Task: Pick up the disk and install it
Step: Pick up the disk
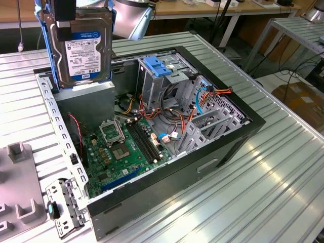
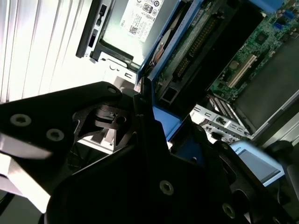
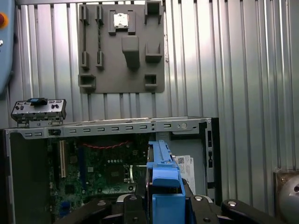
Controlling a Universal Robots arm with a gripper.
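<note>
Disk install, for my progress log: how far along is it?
Pickup looks done: the gripper holds the disk upright, in the air above the open computer case. Carrying it is in hand. Installing is left: the disk is not yet seated inside the case.

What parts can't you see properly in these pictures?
1. First wrist view: the disk shows edge-on in the gripper, flat sides unseen; the picture's edge cuts both off.
2. Second wrist view: the gripper's dark body covers much of the disk.
3. Exterior view: the top edge cuts off the gripper, and the disk hides part of the computer case's far rim.
</note>
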